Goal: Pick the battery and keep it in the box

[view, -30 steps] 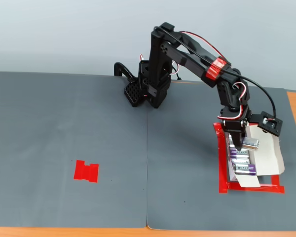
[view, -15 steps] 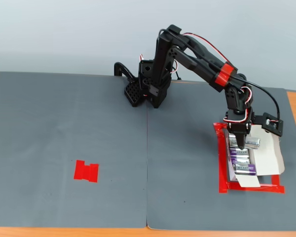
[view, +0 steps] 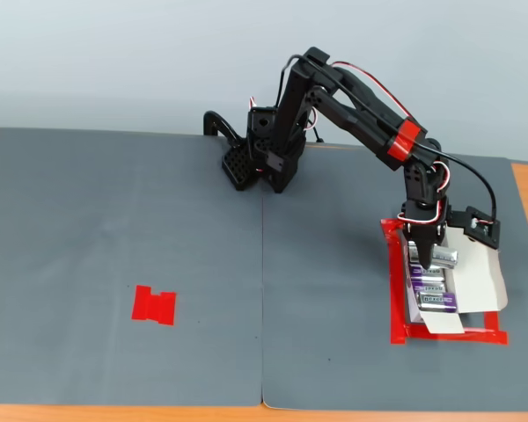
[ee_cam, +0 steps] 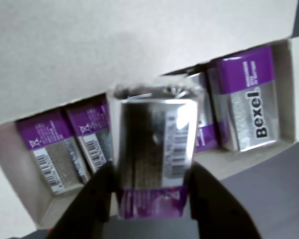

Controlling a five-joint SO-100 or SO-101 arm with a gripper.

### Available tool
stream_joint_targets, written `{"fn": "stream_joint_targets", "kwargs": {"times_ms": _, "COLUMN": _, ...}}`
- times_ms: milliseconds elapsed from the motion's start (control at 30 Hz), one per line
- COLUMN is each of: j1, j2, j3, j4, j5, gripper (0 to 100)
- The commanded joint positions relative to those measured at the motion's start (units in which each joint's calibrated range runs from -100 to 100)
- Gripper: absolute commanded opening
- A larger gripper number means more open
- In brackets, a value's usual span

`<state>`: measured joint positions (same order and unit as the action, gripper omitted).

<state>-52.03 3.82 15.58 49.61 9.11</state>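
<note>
In the wrist view my gripper is shut on a purple and silver battery, with one black finger on each side of it. The battery hangs just above the open white box. Several like batteries lie in the box in a row: two at the left, one at the right, one partly hidden behind the held one. In the fixed view the gripper holds the battery over the far end of the box.
A red tape frame surrounds the box on the grey mat. A red tape mark lies at the left of the mat. The arm's base stands at the back middle. Orange table edges show at both sides.
</note>
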Motion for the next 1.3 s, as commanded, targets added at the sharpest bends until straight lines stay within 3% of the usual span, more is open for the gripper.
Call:
{"fn": "stream_joint_targets", "kwargs": {"times_ms": 0, "j1": 0.37, "j2": -0.56, "j3": -1.24, "j4": -0.91, "j5": -0.12, "gripper": 2}}
{"fn": "stream_joint_targets", "kwargs": {"times_ms": 233, "j1": 0.37, "j2": -0.56, "j3": -1.15, "j4": -0.82, "j5": -0.12, "gripper": 3}}
{"fn": "stream_joint_targets", "kwargs": {"times_ms": 500, "j1": 0.44, "j2": -0.47, "j3": -1.06, "j4": -0.82, "j5": -0.17, "gripper": 20}}
{"fn": "stream_joint_targets", "kwargs": {"times_ms": 833, "j1": 0.52, "j2": -0.56, "j3": -1.06, "j4": -0.82, "j5": -0.17, "gripper": 20}}
{"fn": "stream_joint_targets", "kwargs": {"times_ms": 1000, "j1": 0.81, "j2": -1.24, "j3": -1.06, "j4": -0.82, "j5": -0.17, "gripper": 19}}
{"fn": "stream_joint_targets", "kwargs": {"times_ms": 1267, "j1": 1.04, "j2": -3.7, "j3": -1.06, "j4": 1.69, "j5": -0.17, "gripper": 1}}
